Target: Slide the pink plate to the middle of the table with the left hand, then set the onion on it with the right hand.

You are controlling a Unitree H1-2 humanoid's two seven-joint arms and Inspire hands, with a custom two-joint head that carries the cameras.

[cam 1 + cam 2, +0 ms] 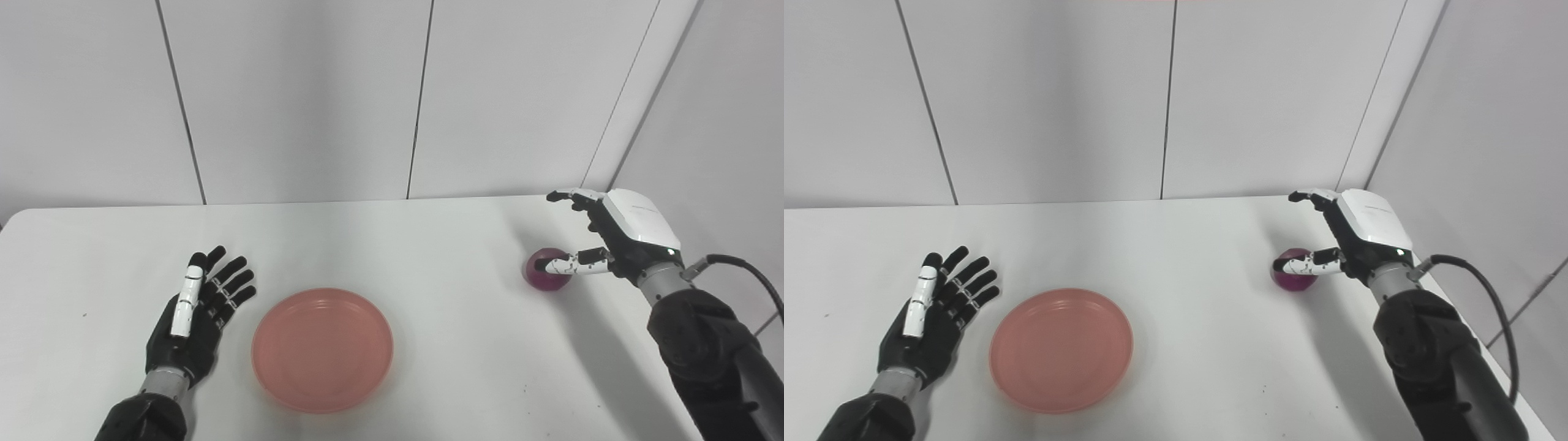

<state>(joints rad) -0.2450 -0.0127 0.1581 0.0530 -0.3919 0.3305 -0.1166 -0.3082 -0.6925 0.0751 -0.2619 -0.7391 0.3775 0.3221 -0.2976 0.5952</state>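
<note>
Presently catalogued, item by item:

Worktop: white worktop (429, 245), matt surface, rounded corner at far left; it carries the plate and the onion.

Backdrop: pale wall panels (294, 92) with dark vertical seams, standing behind the far edge of the worktop.

Plate: pink plate (323, 349), round and shallow with a raised rim, lying flat on the near part of the worktop, somewhat left of the middle. Nothing rests on it.

Onion: small purple onion (547, 277), round and glossy, sitting on the worktop at the far right, well apart from the pink plate.

Left hand: left hand (196, 312), black with a white strip along one finger, palm turned towards the plate, fingers straight and spread, gripping nothing. It sits low over the worktop just beside the plate's left rim, with a narrow gap of bare surface between; whether it rests on the surface cannot be told.

Right hand: right hand (603, 239), white-backed with dark fingers, placed at the onion from its right side. Fingers are parted: the thumb reaches across the near top of the onion, the other fingers arch above and beyond it. Whether the thumb touches the onion cannot be told; the onion is not enclosed and sits on the surface.

Cable: black cable (1488, 288), looping out from the right wrist towards the lower right.
</note>
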